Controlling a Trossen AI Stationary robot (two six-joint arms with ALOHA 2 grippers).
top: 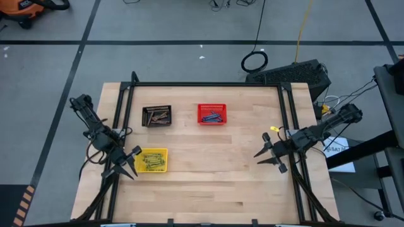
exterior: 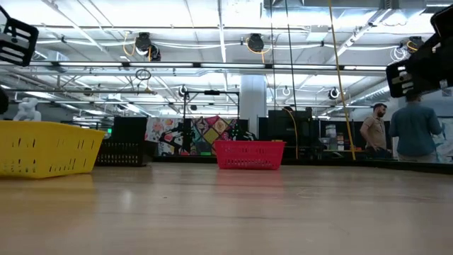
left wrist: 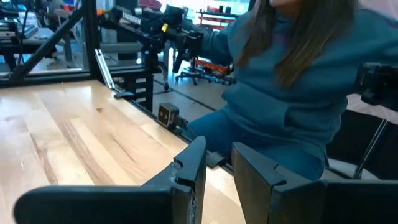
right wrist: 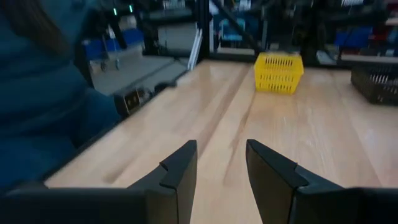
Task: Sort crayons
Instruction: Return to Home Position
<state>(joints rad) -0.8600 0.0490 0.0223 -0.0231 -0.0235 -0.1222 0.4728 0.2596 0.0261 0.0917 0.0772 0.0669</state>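
Right up at the lens, the two dark fingers of the left gripper stand only a slit apart with nothing between them, pointing out over bare desk towards a person in a teal top beyond the edge. Up to the overhead view, and that gripper sits at the desk's left side, just beside the yellow basket. The basket lies on the side towards the desk's middle, so close that I can't tell whether they touch. Inside it is a heap of yellow-green crayons, lying roughly along the basket's longer side as far as I can make out. Further back are the black basket with the brown crayons and, beside it, the red basket with the blue crayons. I can spot no crayon out on the wood, so the sorting looks done to me. Over on the far side, the right gripper hangs above the desk's right edge, fingers a moderate gap apart and empty, well apart from all three baskets; the yellow one shows far across the desk in its own view. So here's what matters for pulling back: the left arm is by far the nearer to any basket, and I'd say it wants to draw away from the yellow one, outward and up, not sweep across it. The right arm has open desk all round.
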